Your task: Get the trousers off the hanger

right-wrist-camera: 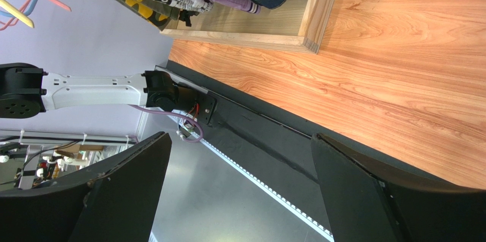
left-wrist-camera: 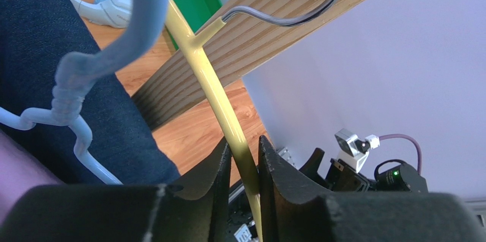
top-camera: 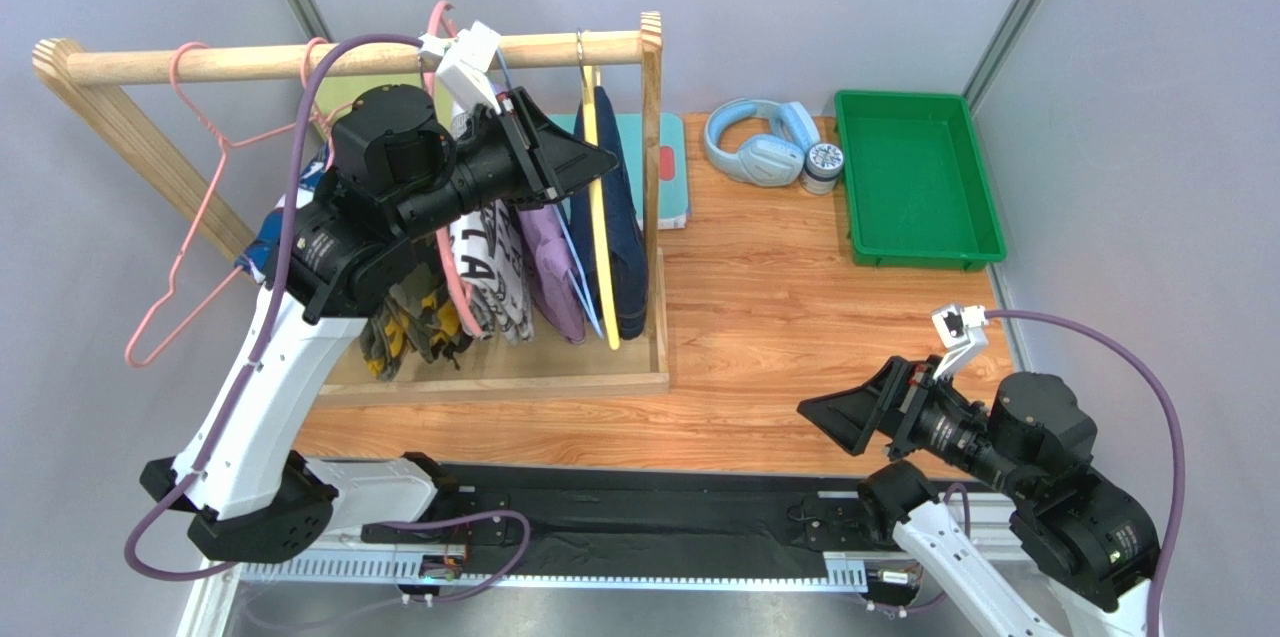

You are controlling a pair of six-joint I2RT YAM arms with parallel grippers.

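Early in the task. Pinching the yellow hanger with the left claw, below the wooden rail. Holding the right claw spread above the tabletop, well apart. Left to do: pulling the dark trousers, draped on that hanger, fully off.

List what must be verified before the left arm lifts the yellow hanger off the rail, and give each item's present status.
1. The left gripper straddles the yellow hanger: ok.
2. Its fingers press firmly on the hanger: cannot tell.
3. The metal hook sits over the wooden rail: ok.
4. The denim trousers hang free of the blue hanger: cannot tell.
5. The right gripper is open, empty and away from the rack: ok.
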